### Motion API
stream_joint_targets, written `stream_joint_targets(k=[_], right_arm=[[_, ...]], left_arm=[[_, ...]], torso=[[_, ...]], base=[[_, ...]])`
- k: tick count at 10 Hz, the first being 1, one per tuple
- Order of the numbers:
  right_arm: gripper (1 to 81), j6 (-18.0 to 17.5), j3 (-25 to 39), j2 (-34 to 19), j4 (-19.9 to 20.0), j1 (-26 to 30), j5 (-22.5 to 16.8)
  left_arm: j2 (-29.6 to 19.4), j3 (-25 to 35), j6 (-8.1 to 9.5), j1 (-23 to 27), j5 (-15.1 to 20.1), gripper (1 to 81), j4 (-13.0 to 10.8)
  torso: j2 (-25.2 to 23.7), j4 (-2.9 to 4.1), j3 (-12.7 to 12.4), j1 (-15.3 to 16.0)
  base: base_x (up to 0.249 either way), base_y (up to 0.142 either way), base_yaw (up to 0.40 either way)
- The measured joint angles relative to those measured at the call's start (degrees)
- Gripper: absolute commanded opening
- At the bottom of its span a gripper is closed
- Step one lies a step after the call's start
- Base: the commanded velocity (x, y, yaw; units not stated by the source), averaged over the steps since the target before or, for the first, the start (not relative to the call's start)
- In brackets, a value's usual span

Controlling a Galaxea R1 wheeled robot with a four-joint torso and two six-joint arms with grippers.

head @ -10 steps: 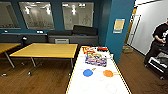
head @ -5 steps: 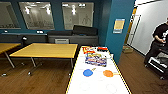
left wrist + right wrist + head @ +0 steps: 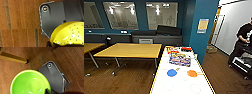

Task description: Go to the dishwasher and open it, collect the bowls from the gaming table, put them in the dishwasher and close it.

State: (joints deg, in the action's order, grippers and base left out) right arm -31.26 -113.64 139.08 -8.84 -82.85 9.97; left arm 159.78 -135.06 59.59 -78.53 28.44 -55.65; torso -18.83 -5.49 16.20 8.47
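A long white-topped gaming table (image 3: 181, 83) with a yellow rim runs away from the robot toward a teal pillar (image 3: 201, 27), carrying two of the bowls near the middle of its top: a blue bowl (image 3: 171, 72) toward the left edge and an orange bowl (image 3: 192, 73) toward the right edge, well apart from each other. Beyond them, toward the far end, lie colourful packets (image 3: 180, 60) and a small red item (image 3: 186, 48) at the far right corner. A wooden-topped table (image 3: 130, 50) stands just beside the far left corner, over a brown wood floor (image 3: 121, 80). A person in dark clothes (image 3: 241, 42) stands off to the right, by a white wall. In the left wrist view a yellow bowl (image 3: 70, 33) with small dark speckles sits close against the camera above the floor; in the right wrist view a bright green bowl (image 3: 30, 82) does the same, its hollow facing the lens. Each gripper is holding its bowl.
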Motion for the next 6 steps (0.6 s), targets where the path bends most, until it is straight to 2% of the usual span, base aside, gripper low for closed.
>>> stream_joint_targets(k=[1,4,6], right_arm=[[1.0,0.0,0.0,0.0,0.0,0.0,0.0],[1.0,0.0,0.0,0.1,0.0,0.6,-0.7],[1.0,0.0,-0.1,0.7,0.0,0.6,-1.0]], left_arm=[[1.8,-3.9,-3.04,0.0,-0.4,1.0,3.0],[6.3,-14.6,-13.68,0.0,-1.5,1.0,13.6],[9.2,-19.9,-22.19,0.0,-2.5,1.0,21.5]], torso=[[0.0,0.0,0.0,0.0],[0.0,0.0,0.0,0.0],[0.0,0.0,0.0,0.0]], base=[[0.0,0.0,0.0],[0.0,0.0,0.0],[0.0,0.0,0.0]])
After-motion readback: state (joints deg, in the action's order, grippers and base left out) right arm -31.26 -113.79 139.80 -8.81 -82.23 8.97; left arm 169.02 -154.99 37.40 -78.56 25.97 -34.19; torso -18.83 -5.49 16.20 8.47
